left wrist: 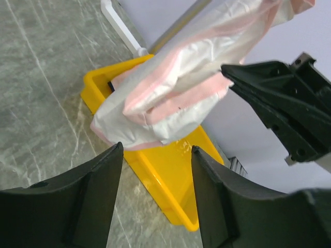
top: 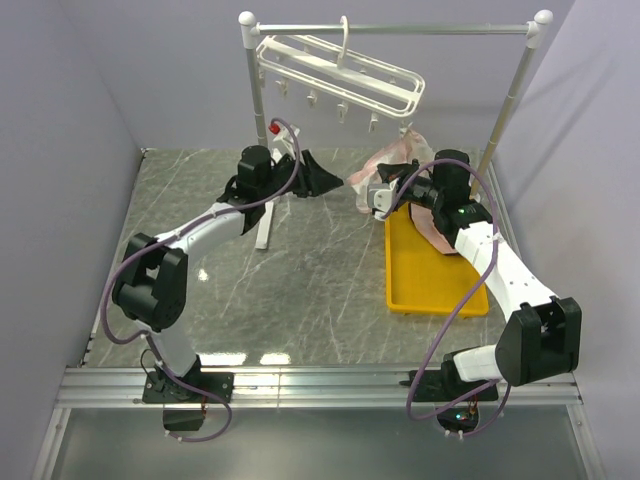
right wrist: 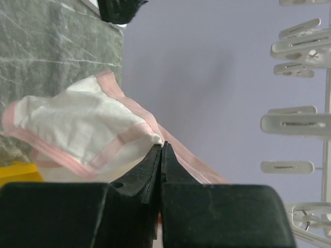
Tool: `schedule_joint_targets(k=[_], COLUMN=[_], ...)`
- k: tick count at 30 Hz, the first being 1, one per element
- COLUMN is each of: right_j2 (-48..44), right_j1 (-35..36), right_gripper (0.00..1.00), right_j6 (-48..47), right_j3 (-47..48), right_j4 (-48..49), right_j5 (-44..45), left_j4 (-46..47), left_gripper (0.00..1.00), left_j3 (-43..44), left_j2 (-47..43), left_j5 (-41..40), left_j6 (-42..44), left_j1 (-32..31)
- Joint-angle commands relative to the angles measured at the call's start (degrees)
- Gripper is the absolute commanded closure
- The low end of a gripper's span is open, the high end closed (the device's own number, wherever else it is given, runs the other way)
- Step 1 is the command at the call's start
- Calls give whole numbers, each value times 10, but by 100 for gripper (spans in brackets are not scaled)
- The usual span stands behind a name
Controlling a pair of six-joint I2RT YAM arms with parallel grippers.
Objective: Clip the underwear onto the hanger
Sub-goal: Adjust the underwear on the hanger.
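- Our right gripper (right wrist: 161,147) is closed tight, pinching a pink-banded edge of the underwear (right wrist: 77,124), a pale white-and-pink brief held in the air above the table (top: 300,290).
- Our left gripper (left wrist: 158,152) stands partly open with nothing between its jaws. The brief hangs just beyond its tips, apparently not touching them.
- Seen from above, the two grippers face each other, with the brief bunched between them near the far end of a yellow tray (top: 430,290).
- The hanger (top: 340,75) hangs from a grey rail (top: 400,28), above the brief and slightly to its left. Its rightmost clip already holds the top of the fabric.
- We judge the right arm to be the nearer one. The pinched edge needs to go up to another clip, with the loose part of the brief trailing down toward the left gripper.
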Motion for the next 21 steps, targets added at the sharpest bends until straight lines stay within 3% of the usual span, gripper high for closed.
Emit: schedule_joint_targets(k=[1,14,19,21], right_j2=[-18,-19,-23,-22], right_j1=[3,3,3,2], right_gripper=[100,100,100,100], right_j6=[6,6,7,4], right_j3=[26,31,29,28], right_j4=[14,7,9,9], right_j5=[-12,-11,-13,-11], left_j4=[39,20,45,62], left_gripper=[38,31,41,51], left_j3=[-13,62,77,82], left_j2=[-21,61,85,91], left_j5=[34,-9,-5,1], left_j6=[-2,-48,-73,-81], left_j1=[-7,-29,-34,-33])
